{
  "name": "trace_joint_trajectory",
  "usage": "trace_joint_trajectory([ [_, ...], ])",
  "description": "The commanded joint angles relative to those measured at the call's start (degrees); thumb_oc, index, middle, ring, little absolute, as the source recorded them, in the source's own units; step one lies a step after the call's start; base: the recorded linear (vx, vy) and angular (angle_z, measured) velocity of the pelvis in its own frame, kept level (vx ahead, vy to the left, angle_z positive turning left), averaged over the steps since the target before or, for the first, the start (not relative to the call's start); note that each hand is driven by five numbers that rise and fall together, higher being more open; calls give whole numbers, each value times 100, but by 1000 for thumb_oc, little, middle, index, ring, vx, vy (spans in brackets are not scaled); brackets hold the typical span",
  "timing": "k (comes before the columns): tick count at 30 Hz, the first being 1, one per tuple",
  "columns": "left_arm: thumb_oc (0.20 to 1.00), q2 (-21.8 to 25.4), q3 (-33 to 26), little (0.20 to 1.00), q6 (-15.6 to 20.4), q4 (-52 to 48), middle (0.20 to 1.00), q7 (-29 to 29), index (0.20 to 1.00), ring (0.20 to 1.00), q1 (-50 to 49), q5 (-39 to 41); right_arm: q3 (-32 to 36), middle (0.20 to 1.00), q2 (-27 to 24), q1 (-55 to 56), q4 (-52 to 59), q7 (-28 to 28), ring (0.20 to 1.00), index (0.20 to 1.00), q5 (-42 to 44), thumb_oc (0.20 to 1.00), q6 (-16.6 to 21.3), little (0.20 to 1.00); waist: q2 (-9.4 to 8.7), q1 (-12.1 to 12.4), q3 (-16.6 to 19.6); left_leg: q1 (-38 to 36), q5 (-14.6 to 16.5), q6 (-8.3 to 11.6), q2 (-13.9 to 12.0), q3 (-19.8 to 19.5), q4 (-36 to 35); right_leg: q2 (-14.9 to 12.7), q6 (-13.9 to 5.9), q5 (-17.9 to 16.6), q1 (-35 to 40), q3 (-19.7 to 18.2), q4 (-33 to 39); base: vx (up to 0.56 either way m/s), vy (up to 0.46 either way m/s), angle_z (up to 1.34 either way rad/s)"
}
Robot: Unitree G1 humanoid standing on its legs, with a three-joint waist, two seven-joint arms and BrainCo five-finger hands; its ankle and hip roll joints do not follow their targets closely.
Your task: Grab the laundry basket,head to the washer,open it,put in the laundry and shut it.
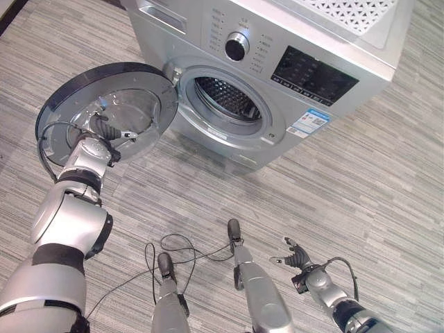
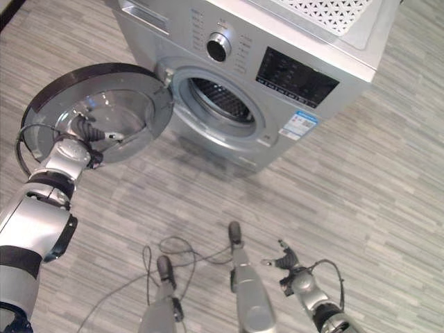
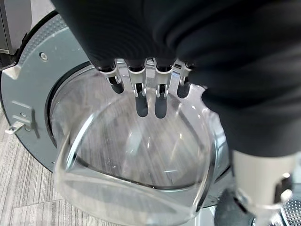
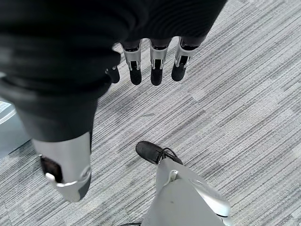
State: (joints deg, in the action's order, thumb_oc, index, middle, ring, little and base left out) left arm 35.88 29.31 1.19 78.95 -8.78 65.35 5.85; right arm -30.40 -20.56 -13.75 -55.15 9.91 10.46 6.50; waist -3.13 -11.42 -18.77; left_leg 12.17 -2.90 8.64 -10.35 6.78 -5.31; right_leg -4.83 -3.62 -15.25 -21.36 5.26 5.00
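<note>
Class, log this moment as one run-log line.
round glass-windowed washer door: swung open | left hand: open, against door's inner side | right hand: open, idle over floor | steel drum: no laundry visible

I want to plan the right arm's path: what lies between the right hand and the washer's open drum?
Only bare striped floor lies between the right hand and the washer with its drum opening, as the left eye view shows.

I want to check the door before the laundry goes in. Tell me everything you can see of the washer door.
The washer door is round, with a dark outer rim, a grey inner ring and a clear domed glass bowl in the middle. It stands swung wide open to the left of the washer, attached beside the drum opening. The left hand rests against its inner side, fingers straight against the glass.
</note>
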Motion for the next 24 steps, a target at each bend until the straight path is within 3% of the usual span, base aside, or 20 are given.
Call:
trace_joint_trajectory([
  [1,1000,178,-74,1000,218,154,1000,-219,1000,1000,-287,-33,193,1000,-31,179,-300,124,1000,1000,47,1000,72,1000,-162,165,176,45,-38,-102,64,-97,31,-314,-629,710,331,-82,0,0,0,0],
  [8,1000,-161,-194,1000,326,-98,1000,-111,1000,1000,-1463,-285,314,1000,-30,307,-455,72,1000,1000,-160,1000,-26,1000,-170,285,351,-252,104,-161,127,-35,31,-364,-634,803,652,-35,0,37,36,4],
  [14,1000,-728,-539,1000,395,-490,1000,-27,1000,1000,-2963,-412,665,1000,35,531,-751,8,1000,1000,-338,1000,-173,1000,-139,432,598,-648,285,-239,211,2,31,-420,-615,930,1052,16,0,81,45,10],
  [16,1000,-1091,-844,1000,428,-776,1000,31,1000,1000,-3881,-271,919,1000,63,653,-944,-49,1000,1000,-435,1000,-253,1000,-89,517,777,-844,373,-284,251,-7,31,-443,-603,1001,1271,45,0,126,74,8],
  [24,1000,-1868,-1547,1000,460,-508,1000,256,1000,1000,-5724,-181,1756,1000,-17,921,-1373,-35,1000,1000,-507,1000,-345,1000,-1,674,1268,-1263,537,-397,362,-91,31,-482,-575,1166,1728,83,-27,96,56,3],
])
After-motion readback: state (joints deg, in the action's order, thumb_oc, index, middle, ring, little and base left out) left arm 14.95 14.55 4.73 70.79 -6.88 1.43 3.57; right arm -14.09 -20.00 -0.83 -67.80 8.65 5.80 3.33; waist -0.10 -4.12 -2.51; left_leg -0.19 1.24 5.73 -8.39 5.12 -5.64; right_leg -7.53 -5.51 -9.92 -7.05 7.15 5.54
